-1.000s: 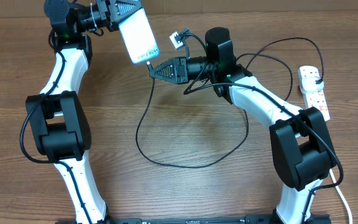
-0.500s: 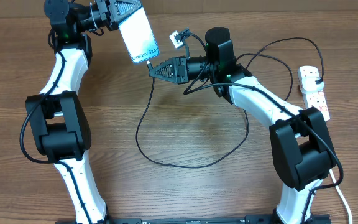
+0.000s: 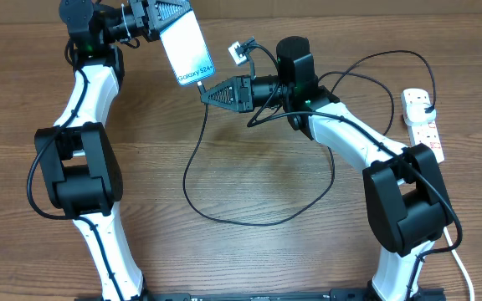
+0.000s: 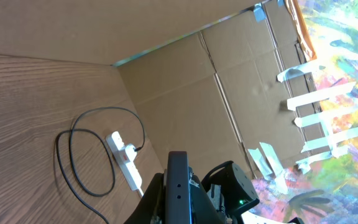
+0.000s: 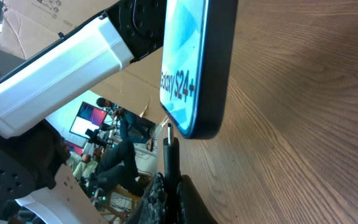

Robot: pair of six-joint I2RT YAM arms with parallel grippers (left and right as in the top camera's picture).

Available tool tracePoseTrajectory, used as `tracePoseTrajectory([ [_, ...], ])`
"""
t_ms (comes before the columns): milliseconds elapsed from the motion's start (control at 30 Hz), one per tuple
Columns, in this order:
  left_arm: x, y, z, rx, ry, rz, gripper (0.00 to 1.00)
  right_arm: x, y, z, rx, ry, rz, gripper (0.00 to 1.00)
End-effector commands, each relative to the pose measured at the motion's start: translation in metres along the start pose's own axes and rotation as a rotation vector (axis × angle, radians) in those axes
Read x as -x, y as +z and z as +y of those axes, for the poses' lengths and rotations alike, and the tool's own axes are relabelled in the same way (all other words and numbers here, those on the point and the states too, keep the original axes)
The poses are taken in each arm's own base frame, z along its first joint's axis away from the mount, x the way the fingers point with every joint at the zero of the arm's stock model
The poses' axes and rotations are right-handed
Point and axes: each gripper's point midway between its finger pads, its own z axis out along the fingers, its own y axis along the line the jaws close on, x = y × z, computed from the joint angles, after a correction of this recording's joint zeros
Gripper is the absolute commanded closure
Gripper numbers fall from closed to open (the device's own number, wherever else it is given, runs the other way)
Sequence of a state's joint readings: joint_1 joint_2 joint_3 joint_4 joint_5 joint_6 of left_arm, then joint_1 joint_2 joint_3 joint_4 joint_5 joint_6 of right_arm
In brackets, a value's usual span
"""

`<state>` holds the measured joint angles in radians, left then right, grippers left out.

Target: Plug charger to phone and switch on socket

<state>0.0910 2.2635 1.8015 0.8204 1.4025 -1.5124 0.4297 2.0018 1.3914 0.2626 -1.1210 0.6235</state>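
Observation:
My left gripper is shut on the phone and holds it above the table, screen up, its "Galaxy" end toward the right arm. In the left wrist view the phone's black edge sits between my fingers. My right gripper is shut on the charger's connector, whose metal tip sits just below the phone's bottom edge. The black charger cable loops over the table to a plug in the socket, a white power strip at the right; it also shows in the left wrist view.
A cardboard wall stands behind the table. A small white camera is mounted on the right arm. The power strip's thick white cord runs down the right edge.
The phone has not moved, so its "Galaxy" end sits as close to the connector tip as before. The right arm has hardly moved.

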Motion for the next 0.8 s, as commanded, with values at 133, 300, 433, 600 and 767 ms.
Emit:
tracePoseTrajectory([
  [133, -0.0015, 0.0047, -0.0062, -0.007, -0.002, 0.012, 0.95, 0.0147, -0.0046, 0.0175, 0.012, -0.06, -0.024, 0.96],
  [300, -0.0028, 0.0066, -0.0064, -0.008, -0.012, 0.017, 0.96, 0.0151, -0.0046, 0.0171, 0.009, -0.053, -0.026, 0.96],
  [433, -0.005, 0.0101, -0.007, -0.011, -0.012, 0.026, 0.96, 0.0149, -0.0044, 0.0172, 0.01, -0.046, -0.025, 0.96],
  [600, -0.0062, 0.0112, -0.0072, -0.012, -0.012, 0.032, 0.96, 0.0151, -0.0046, 0.0173, 0.01, -0.046, -0.026, 0.96],
  [767, -0.0063, 0.0112, -0.0072, -0.012, -0.012, 0.032, 0.96, 0.0151, -0.0046, 0.0171, 0.009, -0.046, -0.026, 0.96],
])
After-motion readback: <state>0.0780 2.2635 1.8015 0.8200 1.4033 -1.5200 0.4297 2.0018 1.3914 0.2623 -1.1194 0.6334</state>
